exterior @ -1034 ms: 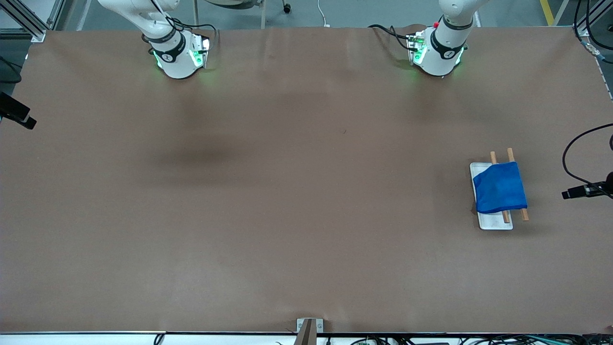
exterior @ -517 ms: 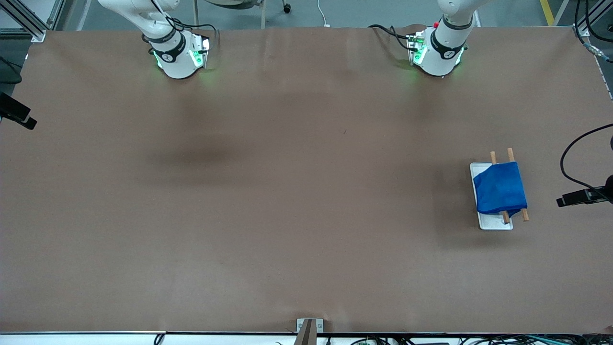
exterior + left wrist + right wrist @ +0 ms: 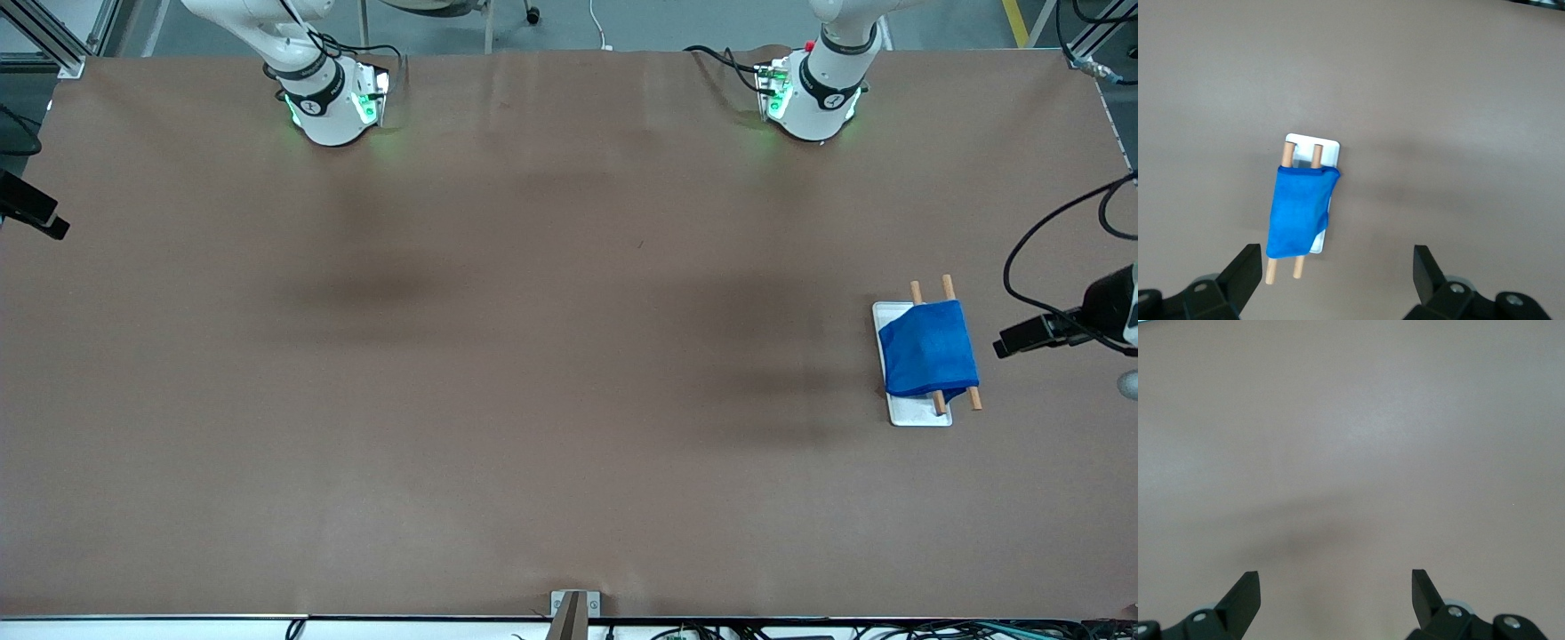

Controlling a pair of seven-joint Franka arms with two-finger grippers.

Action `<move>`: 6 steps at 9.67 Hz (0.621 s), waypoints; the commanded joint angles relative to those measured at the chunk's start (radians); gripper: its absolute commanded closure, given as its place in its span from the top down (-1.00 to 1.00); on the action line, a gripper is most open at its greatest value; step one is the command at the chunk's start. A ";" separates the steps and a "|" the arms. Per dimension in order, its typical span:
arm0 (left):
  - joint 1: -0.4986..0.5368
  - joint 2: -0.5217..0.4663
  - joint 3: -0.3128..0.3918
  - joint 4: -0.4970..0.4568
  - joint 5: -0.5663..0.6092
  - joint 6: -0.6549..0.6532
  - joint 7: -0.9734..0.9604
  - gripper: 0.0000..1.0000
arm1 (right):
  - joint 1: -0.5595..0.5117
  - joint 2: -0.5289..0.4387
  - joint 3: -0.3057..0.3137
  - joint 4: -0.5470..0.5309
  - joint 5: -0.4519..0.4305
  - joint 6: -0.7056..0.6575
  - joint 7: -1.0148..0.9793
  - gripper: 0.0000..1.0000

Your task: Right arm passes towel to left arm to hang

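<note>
Towel first: we see the bright blue soft microfibre towel draped smoothly over two wooden dowel rails on a small white rectangular base, toward the left arm's end of the table. Our left gripper hangs high over the brown table, the towel below and ahead of its wide-spread fingers. Our right gripper waits over bare tabletop, fingers equally spread.
</note>
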 commanded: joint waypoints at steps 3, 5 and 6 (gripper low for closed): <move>0.004 -0.089 -0.076 -0.032 0.005 -0.024 -0.007 1.00 | -0.012 -0.002 0.008 0.004 -0.005 -0.009 -0.006 1.00; 0.004 -0.115 -0.105 -0.033 0.007 -0.042 -0.002 1.00 | -0.012 -0.002 0.006 0.004 -0.005 -0.009 -0.006 1.00; -0.002 -0.135 -0.103 -0.038 0.005 -0.042 0.016 1.00 | -0.012 -0.002 0.006 0.004 -0.005 -0.009 -0.008 1.00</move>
